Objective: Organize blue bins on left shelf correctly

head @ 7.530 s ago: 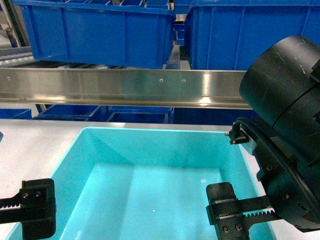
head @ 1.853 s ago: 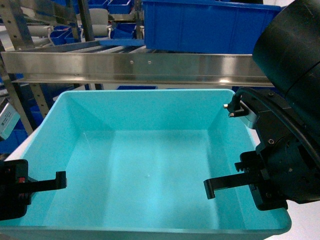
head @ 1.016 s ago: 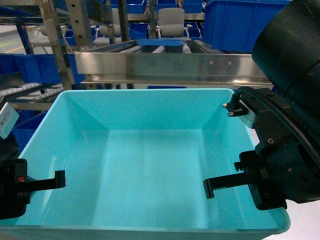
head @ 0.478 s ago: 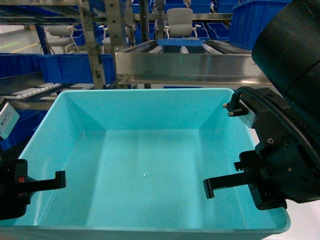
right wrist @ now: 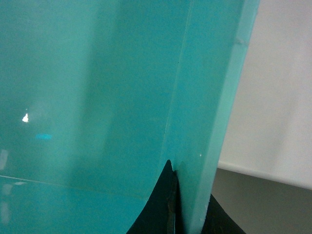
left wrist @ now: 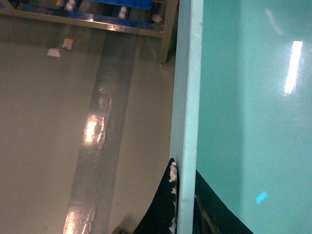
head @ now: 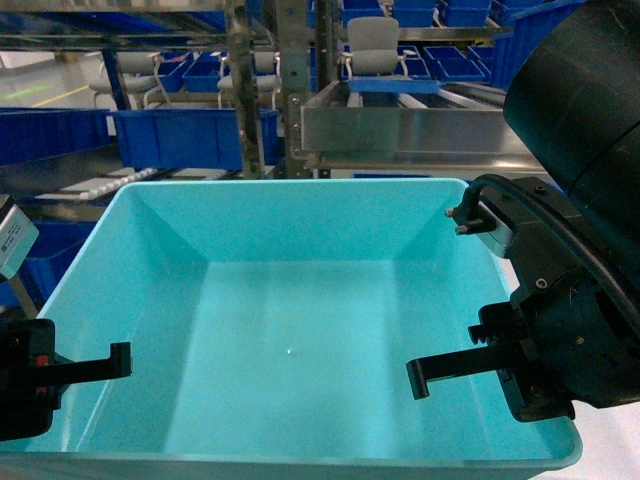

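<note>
A large light turquoise blue bin (head: 300,330) fills the lower head view, lifted off the ground and held level between my two arms. My left gripper (head: 88,368) is shut on its left wall; in the left wrist view the left gripper (left wrist: 185,207) has one dark finger on each side of the bin's rim (left wrist: 187,97). My right gripper (head: 500,368) is shut on the right wall. The right wrist view shows the right gripper (right wrist: 192,207) pinching that wall (right wrist: 217,112). Beyond the bin stands the left shelf (head: 400,135), its steel crossbar at centre-right, perforated uprights (head: 240,90) beside it.
Dark royal-blue bins (head: 190,135) sit on racks behind and to the left, with a white roller track (head: 105,185) below them. An office chair (head: 372,45) stands far back. Grey glossy floor (left wrist: 73,122) lies under the bin. A white label (head: 12,245) hangs at the left edge.
The steel crossbar has slid to the right in the head view and more uprights and racks have come into sight on the left. The bin stays clamped in both grippers.
</note>
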